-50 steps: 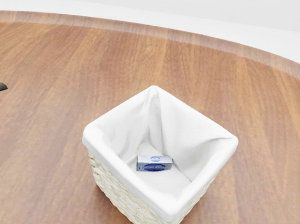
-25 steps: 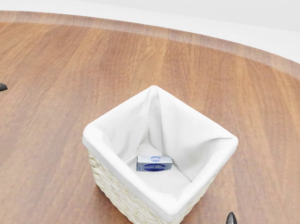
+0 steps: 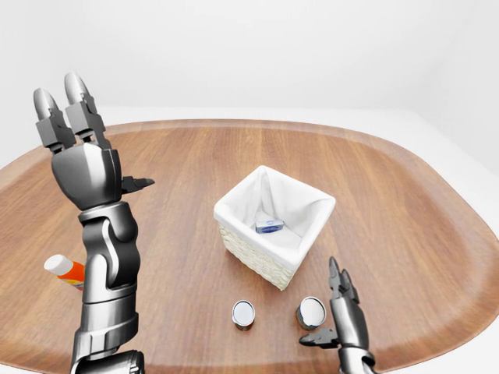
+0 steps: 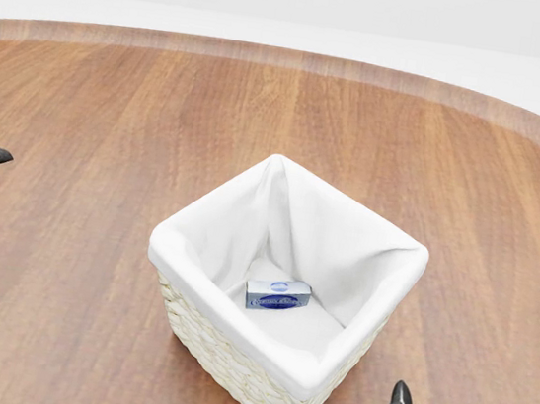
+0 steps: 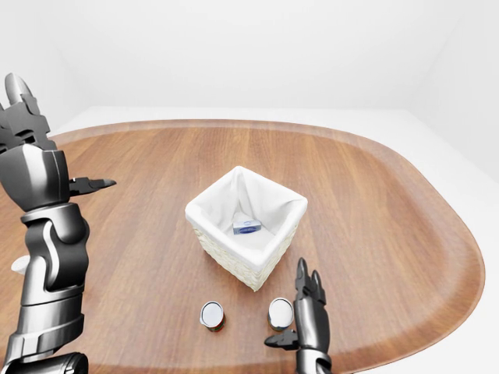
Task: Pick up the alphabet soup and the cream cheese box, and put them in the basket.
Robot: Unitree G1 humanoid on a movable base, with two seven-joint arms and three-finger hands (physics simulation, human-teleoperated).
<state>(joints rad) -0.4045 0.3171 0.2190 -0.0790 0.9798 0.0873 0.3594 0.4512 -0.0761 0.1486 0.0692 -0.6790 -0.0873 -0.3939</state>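
Left hand (image 3: pixel 78 148) is staying raised, fingers spread. The small blue cream cheese box (image 4: pixel 278 295) is lying inside the white-lined wicker basket (image 4: pixel 230 356). Right hand (image 3: pixel 343 308), unclenched, is moving left, level, toward the silver-topped alphabet soup can (image 3: pixel 311 312), suggesting approach.

Bright, even, diffuse light, no clear source you can pin down. Soft faint shadows under basket (image 3: pixel 274 226) and cans. Glossy highlights on left hand (image 3: pixel 84 160) metal. Renders sharp throughout, no blur, no glare. Table (image 3: pixel 405 234) rim curves in eye views, wide-angle look.
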